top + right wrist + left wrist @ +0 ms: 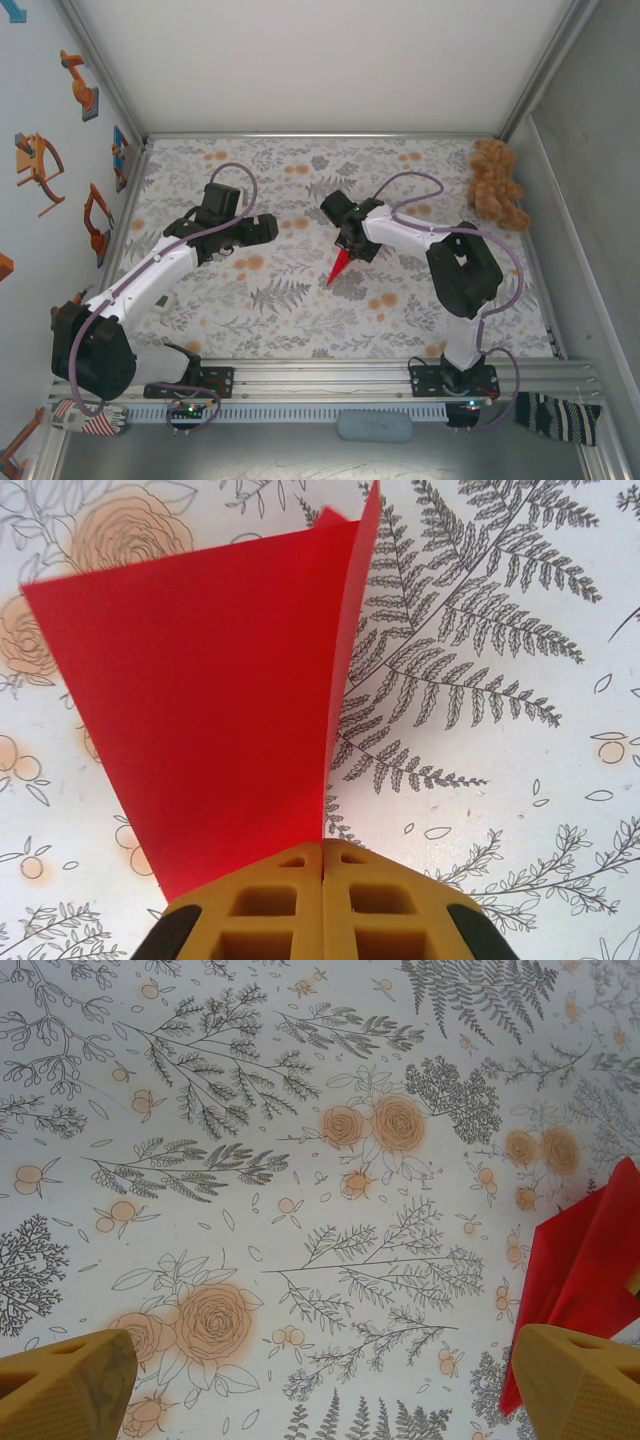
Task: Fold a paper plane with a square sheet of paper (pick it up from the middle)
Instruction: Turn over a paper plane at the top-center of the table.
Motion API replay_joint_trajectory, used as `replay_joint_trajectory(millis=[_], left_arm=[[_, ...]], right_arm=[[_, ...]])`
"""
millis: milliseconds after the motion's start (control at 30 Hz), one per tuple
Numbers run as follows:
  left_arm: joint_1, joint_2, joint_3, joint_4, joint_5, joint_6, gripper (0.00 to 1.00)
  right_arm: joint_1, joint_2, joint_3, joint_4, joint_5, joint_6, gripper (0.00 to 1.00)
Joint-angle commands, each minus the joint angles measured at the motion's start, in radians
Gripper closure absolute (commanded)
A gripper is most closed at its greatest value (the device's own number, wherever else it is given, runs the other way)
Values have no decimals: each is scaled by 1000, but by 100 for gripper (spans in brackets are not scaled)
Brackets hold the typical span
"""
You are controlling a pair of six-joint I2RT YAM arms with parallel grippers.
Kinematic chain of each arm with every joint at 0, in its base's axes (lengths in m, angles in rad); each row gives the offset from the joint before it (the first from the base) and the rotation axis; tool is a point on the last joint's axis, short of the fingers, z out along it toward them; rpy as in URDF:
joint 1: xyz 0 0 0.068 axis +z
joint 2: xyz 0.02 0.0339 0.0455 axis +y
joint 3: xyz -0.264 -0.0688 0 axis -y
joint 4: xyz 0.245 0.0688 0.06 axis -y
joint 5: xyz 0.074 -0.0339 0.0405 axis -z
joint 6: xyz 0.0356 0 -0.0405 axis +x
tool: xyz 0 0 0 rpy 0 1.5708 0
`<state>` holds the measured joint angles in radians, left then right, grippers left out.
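The red paper plane [339, 266] is folded into a narrow dart and rests on the middle of the floral table. My right gripper [346, 248] holds its upper end. In the right wrist view the yellow pads are pressed together, my right gripper [323, 848] is shut on the plane's crease, and a broad red wing [200, 720] spreads to the left. My left gripper [270, 228] hovers to the left of the plane, apart from it. Its yellow fingertips [65, 1385] stand wide apart over bare cloth, so my left gripper [320, 1400] is open, with the plane [590, 1270] at the right edge.
A brown teddy bear [497, 183] sits in the far right corner. A striped sock [558, 415] and a grey-blue pad [374, 426] lie in front of the rail. Enclosure walls bound the floral tablecloth [300, 320] on three sides.
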<state>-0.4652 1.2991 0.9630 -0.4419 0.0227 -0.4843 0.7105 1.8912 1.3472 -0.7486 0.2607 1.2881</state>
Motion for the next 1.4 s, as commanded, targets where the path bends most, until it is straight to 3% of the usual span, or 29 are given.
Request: replay_joint_trajectory(millis=[0, 100, 267, 433, 633, 900, 1067, 1367], left_arm=[[17, -11, -12, -12, 6, -31, 4], [43, -19, -33, 11, 25, -69, 4], [131, -26, -102, 93, 130, -166, 4], [206, -53, -167, 156, 174, -250, 4], [216, -83, -187, 165, 154, -243, 4], [200, -23, -197, 232, 255, -256, 0], [170, 39, -193, 290, 297, -271, 5], [114, 154, -192, 391, 356, -293, 24]], right_arm=[[9, -66, -1, 26, 52, -32, 100], [9, -82, 40, 76, 20, -157, 100], [10, -64, 123, 237, -224, -424, 100], [9, -51, 101, 415, -437, -528, 100], [3, -18, -16, 613, -569, -557, 100], [-32, 7, -157, 857, -702, -514, 100], [-69, 45, -220, 955, -772, -475, 100], [-114, 66, -298, 991, -776, -472, 100]])
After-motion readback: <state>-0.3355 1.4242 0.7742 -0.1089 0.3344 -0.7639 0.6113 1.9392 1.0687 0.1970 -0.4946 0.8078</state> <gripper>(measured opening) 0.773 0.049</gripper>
